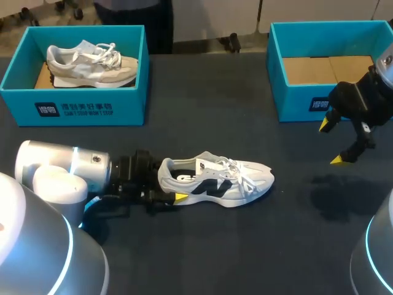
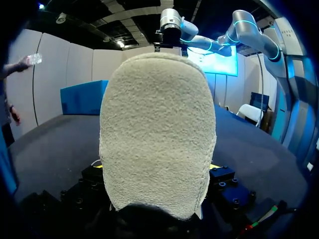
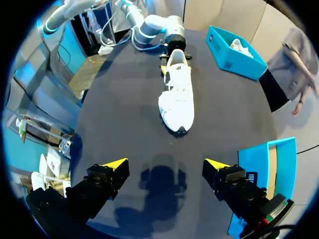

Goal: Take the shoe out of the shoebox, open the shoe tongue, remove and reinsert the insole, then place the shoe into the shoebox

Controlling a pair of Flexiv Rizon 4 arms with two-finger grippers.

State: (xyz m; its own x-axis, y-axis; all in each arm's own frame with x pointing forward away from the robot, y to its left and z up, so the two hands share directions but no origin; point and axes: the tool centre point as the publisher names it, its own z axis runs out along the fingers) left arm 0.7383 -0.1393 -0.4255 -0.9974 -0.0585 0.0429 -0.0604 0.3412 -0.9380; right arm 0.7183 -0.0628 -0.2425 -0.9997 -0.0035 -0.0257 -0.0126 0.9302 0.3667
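Observation:
A white sneaker [image 1: 221, 181] with a dark side logo lies on its sole mid-table, toe pointing right. My left gripper [image 1: 167, 183] is at its heel, one yellow tip showing on the near side. In the left wrist view the fuzzy heel [image 2: 157, 134] fills the gap between the fingers, touching both. My right gripper [image 1: 331, 142] hangs open above the table in front of the empty teal shoebox [image 1: 295, 101]. Seen from the right wrist, the sneaker [image 3: 178, 94] lies ahead of the open right gripper [image 3: 166, 167], toe toward it, with the left gripper [image 3: 174, 52] behind.
A second teal box [image 1: 73, 101] at the back left holds a beige sneaker [image 1: 92, 61]. The dark tabletop [image 1: 202, 246] stretches bare between the sneaker and the front edge. The empty box's corner [image 3: 264, 164] sits close beside the right gripper.

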